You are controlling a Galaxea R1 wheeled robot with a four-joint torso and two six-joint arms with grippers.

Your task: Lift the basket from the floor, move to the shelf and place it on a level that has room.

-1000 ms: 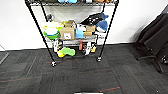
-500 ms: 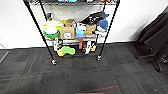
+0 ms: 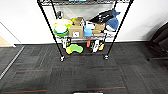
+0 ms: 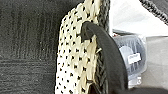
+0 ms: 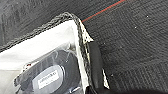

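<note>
Rack has shifted right in the head view, so the view has turned left. Shelf [image 3: 83,30] sits dead ahead; basket [image 4: 75,57] hangs low between both wrists, off the floor [image 3: 82,72]. Finger state: both closed on the basket.

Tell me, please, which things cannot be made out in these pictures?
- Top tier of the shelf: cut off by the head view's upper edge, so free room there cannot be judged.
- Basket: the wrist views come too close to take in all of it.
- Dark packet with a white label inside the basket: the text is blurred.
- Small items on the shelf's lowest tier: too blurred to name.
</note>
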